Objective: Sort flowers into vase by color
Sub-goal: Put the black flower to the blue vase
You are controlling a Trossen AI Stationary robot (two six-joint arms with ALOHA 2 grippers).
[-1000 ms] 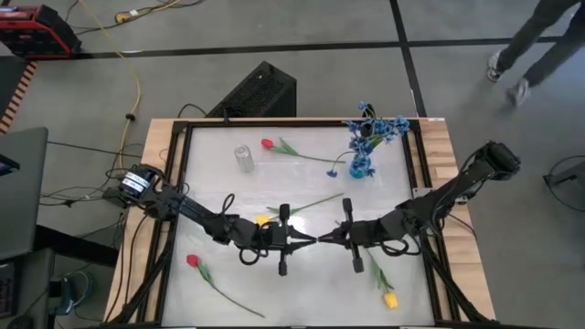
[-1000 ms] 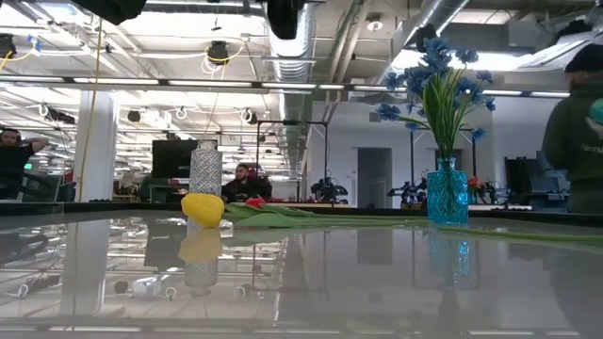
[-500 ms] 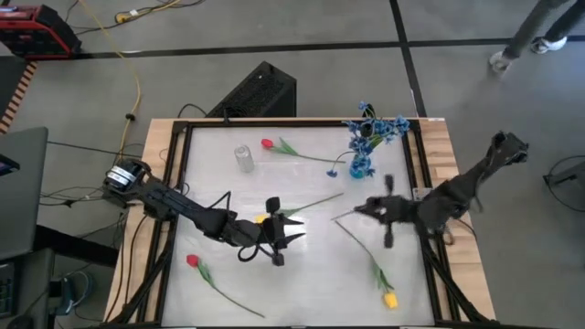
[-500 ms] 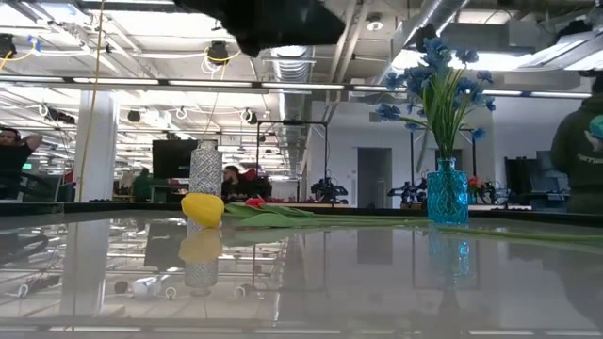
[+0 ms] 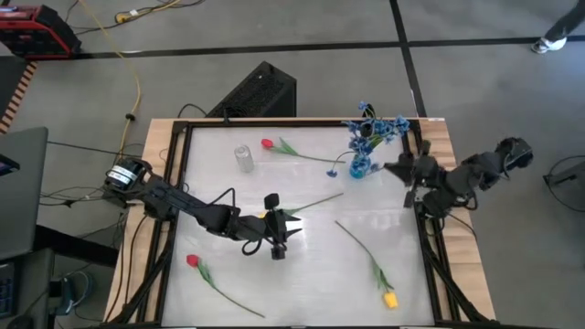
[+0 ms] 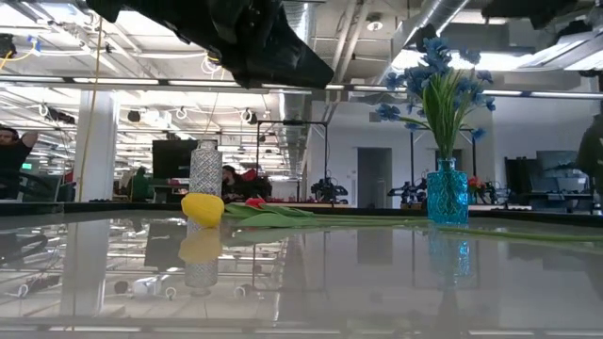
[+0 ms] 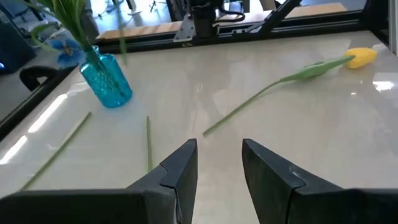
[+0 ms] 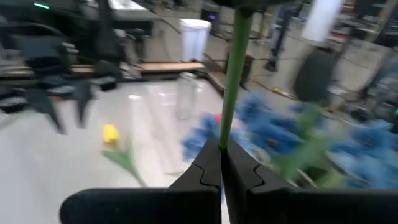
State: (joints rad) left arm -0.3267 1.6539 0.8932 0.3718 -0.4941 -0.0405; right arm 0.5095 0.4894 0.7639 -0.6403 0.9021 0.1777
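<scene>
1. While the left arm reaches low over the middle of the counter (image 5: 210,155), its left gripper (image 7: 219,163) hovers with jaws spread and nothing between them, right beside the yellow tulip (image 5: 263,219) whose green stem runs off toward the blue vase (image 5: 362,167).
2. Seen from the left wrist, another yellow tulip (image 7: 360,57) lies flat on the counter ahead of the parted fingers (image 7: 180,168), its stem pointing back toward them, and the blue vase stands off to one side.
3. At the counter's right edge, just beside the blue vase, the right gripper (image 8: 222,163) has its jaws pressed together on a green stem (image 8: 234,74); the stem rises straight out of the pinch, and its head is out of view.
4. Blue sprigs (image 5: 377,130) already stand in the blue vase at the far right of the counter.
5. A clear vase (image 5: 243,158) stands at the far left part of the counter, with a red tulip (image 5: 267,143) lying just beside it, stem stretched toward the blue vase.
6. Another red tulip (image 5: 193,261) lies near the front left corner.
7. The yellow tulip near the front right lies with its bud toward the front edge.
</scene>
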